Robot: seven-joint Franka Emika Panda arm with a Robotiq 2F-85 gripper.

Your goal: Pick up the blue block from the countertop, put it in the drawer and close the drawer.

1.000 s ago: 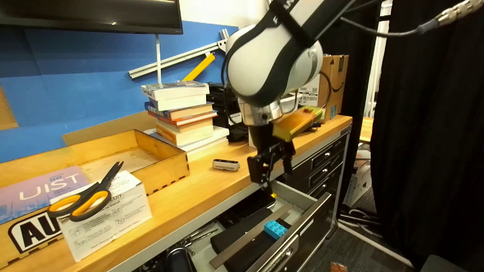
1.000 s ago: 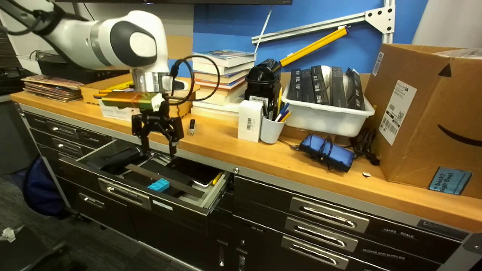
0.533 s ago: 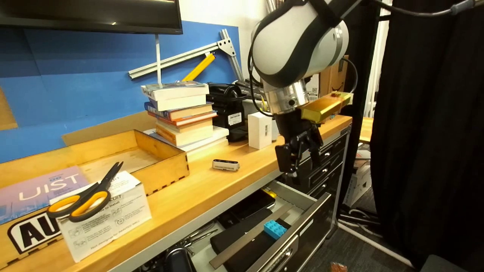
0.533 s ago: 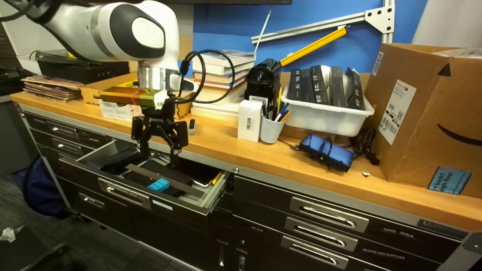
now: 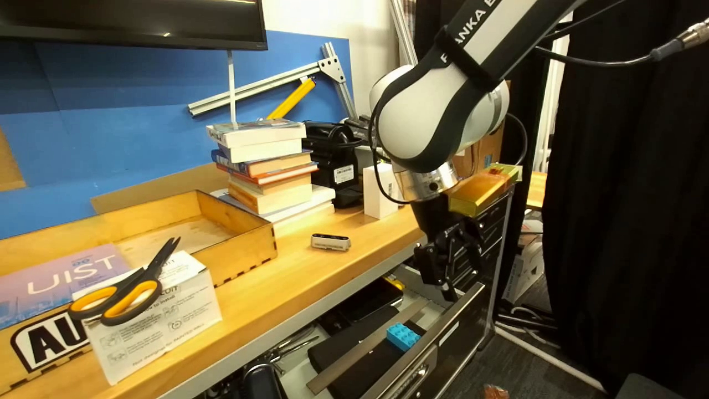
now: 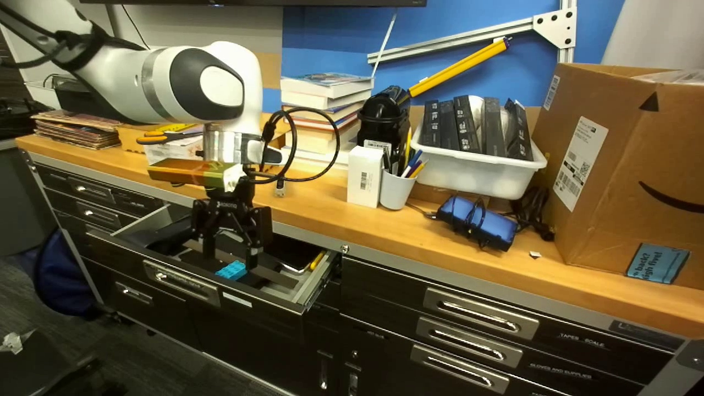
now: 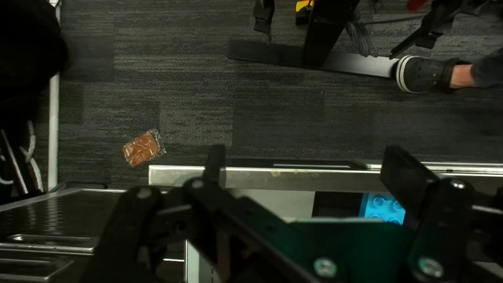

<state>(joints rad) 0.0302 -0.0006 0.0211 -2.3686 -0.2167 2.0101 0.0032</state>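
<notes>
The blue block (image 5: pixel 403 336) lies inside the open drawer (image 5: pixel 435 333), close behind its front rail. It also shows in an exterior view (image 6: pixel 231 270) and, partly hidden by a finger, in the wrist view (image 7: pixel 382 207). The drawer also shows in an exterior view (image 6: pixel 272 307), pulled out below the wooden countertop (image 5: pixel 302 288). My gripper (image 5: pixel 458 280) points down, open and empty, low over the drawer near the front rail. In an exterior view the fingertips (image 6: pixel 230 257) appear just behind the block. In the wrist view the fingers (image 7: pixel 306 161) stand apart over the rail, the block beside the right finger.
The drawer also holds a metal strip (image 5: pixel 354 357), black cases and a yellow item (image 6: pixel 316 260). On the countertop are a small device (image 5: pixel 330 242), a white box (image 6: pixel 364 176), books (image 5: pixel 266 166) and a wooden tray (image 5: pixel 249 244). A person's shoe (image 7: pixel 424 74) is on the floor.
My gripper has moved outward from the countertop edge toward the drawer's front, first rising a little, then lowering toward the rail. It stays open. The block and drawer have not moved.
</notes>
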